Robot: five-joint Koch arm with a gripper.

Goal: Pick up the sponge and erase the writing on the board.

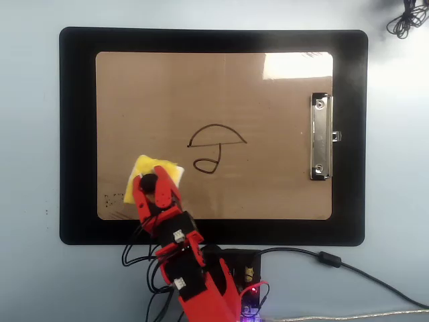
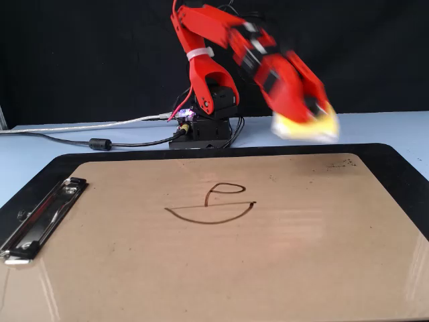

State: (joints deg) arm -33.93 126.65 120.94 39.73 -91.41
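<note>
Sponge (image 1: 155, 173): soft yellow square, white-edged, clamped in red plastic claw (image 1: 154, 185), lifted above the board (image 1: 281, 188) at its 7 o'clock region. Writing (image 1: 216, 148): thin dark dome with looped stem, central. Board: smooth brown hardboard, rounded corners, on black mat (image 1: 77, 134).

The red gripper (image 2: 310, 113), motion-blurred, holds the yellow sponge (image 2: 307, 127) in the air above the far right corner of the board (image 2: 221, 261). The writing (image 2: 213, 204) lies intact at the board's centre. The silver clip (image 2: 39, 219) sits at the left edge.
</note>
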